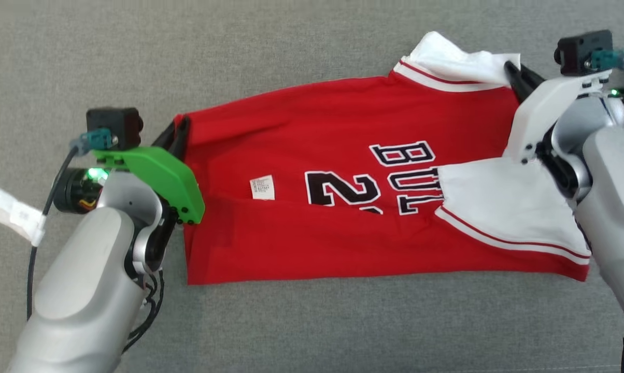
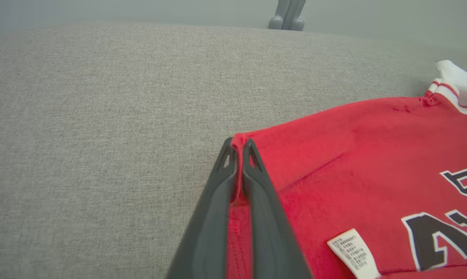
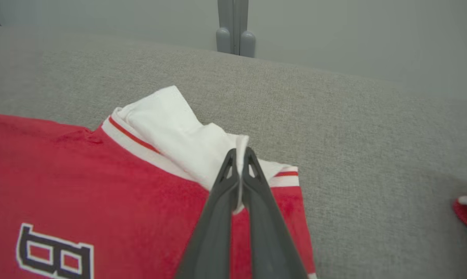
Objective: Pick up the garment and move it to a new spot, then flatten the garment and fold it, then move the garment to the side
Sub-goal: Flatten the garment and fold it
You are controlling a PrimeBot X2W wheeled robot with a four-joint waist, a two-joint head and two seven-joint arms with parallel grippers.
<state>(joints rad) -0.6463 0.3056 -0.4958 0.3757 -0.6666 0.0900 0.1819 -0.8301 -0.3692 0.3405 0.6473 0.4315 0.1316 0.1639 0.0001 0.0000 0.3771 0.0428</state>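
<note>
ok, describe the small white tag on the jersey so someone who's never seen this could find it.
On the grey fabric surface lies a red jersey. Near its middle, just left of the black number in the head view, sits the tag. It is the only small white rectangle with tiny print; the other white patches are large sleeves with red stripes.

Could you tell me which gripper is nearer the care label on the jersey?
Left. The left gripper pinches the jersey at a corner near the label; the right gripper grips the white sleeve at the far end.
</note>
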